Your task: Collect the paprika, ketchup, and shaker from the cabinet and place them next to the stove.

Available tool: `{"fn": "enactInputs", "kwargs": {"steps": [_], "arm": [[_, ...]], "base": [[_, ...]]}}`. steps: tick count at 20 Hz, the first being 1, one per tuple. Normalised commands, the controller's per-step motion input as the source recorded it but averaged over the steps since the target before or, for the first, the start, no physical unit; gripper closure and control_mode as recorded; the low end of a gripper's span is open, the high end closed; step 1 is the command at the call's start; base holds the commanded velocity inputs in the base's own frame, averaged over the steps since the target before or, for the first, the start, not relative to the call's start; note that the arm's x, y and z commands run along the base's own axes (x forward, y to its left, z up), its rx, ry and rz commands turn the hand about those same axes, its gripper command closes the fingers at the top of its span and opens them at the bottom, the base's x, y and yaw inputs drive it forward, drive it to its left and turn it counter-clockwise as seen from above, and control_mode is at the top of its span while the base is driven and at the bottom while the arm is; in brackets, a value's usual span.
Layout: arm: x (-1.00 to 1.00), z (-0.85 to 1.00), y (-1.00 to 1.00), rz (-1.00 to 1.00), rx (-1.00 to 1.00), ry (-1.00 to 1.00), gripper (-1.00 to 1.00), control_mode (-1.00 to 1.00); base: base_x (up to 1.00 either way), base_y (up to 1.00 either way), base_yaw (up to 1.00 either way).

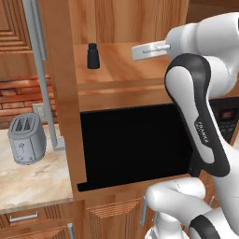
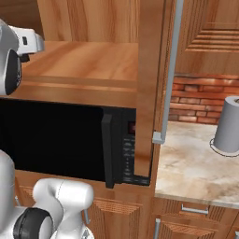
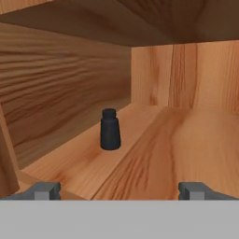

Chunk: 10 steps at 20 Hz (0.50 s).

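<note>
Two spread claw (image 3: 119, 190) fingertips facing shaker (image 3: 110, 130)

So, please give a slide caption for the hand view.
Open gripper faces the black shaker standing upright on the cabinet shelf.

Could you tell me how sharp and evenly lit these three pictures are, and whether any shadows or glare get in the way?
Left base view: even light, no glare; the shaker is crisp, with hardly any shadow. Right base view: equally flat light; the cabinet shelf reads clearly. Hand view: soft and slightly blurred, ceiling dark, a faint shadow under the shaker.
</note>
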Motion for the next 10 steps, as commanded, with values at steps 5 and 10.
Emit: {"fn": "enactInputs", "kwargs": {"steps": [5,10], "arm": [[0.07,-0.03,0.01,0.03,0.00,0.01,-1.00,-1.00],[0.30,0.00,0.16,0.01,0.00,0.01,-1.00,-1.00]], "base": [[0.00,0.00,0.00],[0.00,0.00,0.00]]}}
